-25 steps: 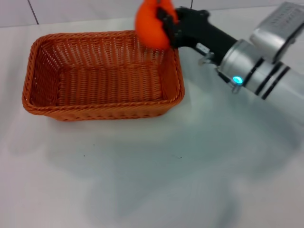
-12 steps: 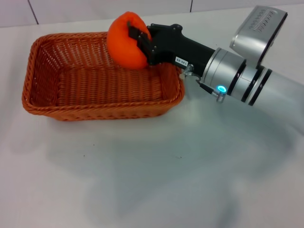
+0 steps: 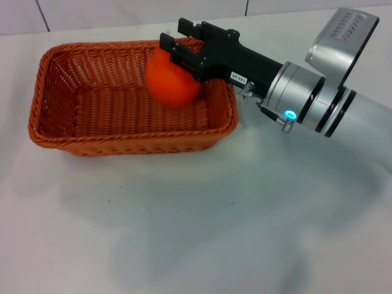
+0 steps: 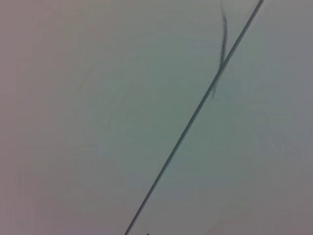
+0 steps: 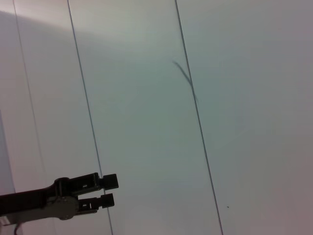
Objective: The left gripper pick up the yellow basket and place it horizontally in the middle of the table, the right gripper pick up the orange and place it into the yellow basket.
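The yellow basket (image 3: 122,146), an orange-brown wicker rectangle, lies lengthwise across the white table (image 3: 184,233), left of the middle. My right gripper (image 3: 177,40) reaches in over the basket's right end with its jaws open. The orange (image 3: 173,78) is just below the jaws, inside the basket's outline near the right end, blurred and free of the fingers. My left gripper is outside the head view; it shows only far off in the right wrist view (image 5: 107,190), against a tiled wall.
The right arm's silver wrist (image 3: 306,101) with its blue light hangs above the table to the right of the basket. A tiled wall (image 3: 122,12) runs behind the table. Bare tabletop lies in front of the basket.
The right gripper carried the orange left over the basket, then opened. The orange has left the jaws and dropped lower into the basket. The basket has not moved.
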Robot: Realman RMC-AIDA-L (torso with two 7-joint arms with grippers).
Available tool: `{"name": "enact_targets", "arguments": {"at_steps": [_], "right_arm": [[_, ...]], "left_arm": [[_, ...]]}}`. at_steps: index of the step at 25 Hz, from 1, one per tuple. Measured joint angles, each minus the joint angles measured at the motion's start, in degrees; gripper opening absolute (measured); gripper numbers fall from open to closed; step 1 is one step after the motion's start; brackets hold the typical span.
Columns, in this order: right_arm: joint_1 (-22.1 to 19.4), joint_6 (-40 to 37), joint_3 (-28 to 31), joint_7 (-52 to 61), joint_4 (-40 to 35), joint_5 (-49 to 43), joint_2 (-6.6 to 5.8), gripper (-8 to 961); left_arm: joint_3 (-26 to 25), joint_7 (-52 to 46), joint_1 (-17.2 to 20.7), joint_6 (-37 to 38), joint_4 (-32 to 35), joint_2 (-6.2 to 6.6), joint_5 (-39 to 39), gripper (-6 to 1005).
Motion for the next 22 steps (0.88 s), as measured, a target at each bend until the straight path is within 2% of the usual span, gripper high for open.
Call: {"name": "enact_targets", "arguments": {"at_steps": [3, 6, 12, 16, 19, 22], "right_arm": [[0.0, 0.0, 0.13, 0.0, -0.07, 0.07, 0.01, 430], [0.0, 0.05, 0.26, -0.08, -0.21, 0.12, 0.01, 688], [0.05, 0.35, 0.33, -1.31, -0.19, 4.27, 0.07, 821], [-0.92, -0.71, 0.47, -3.92, 0.01, 12.93, -0.07, 910], [-2.24, -2.79, 2.14, -5.68, 0.12, 18.59, -0.37, 924], [-3.75, -3.64, 5.52, -8.68, 0.17, 20.17, -0.66, 939]], "left_arm": [[-0.17, 0.02, 0.11, -0.17, 0.06, 0.0, -0.04, 847], [-0.19, 0.02, 0.05, -0.37, 0.04, 0.0, -0.06, 846], [-0.63, 0.83, -0.1, -0.71, -0.31, 0.0, -0.53, 847], [-2.98, 4.76, -0.2, -0.42, -3.06, -0.03, -4.46, 847], [-6.06, 9.77, 0.21, -0.07, -5.3, 0.04, -7.28, 846], [-8.23, 14.35, 0.77, -0.01, -5.88, -0.01, -7.46, 846]]}}
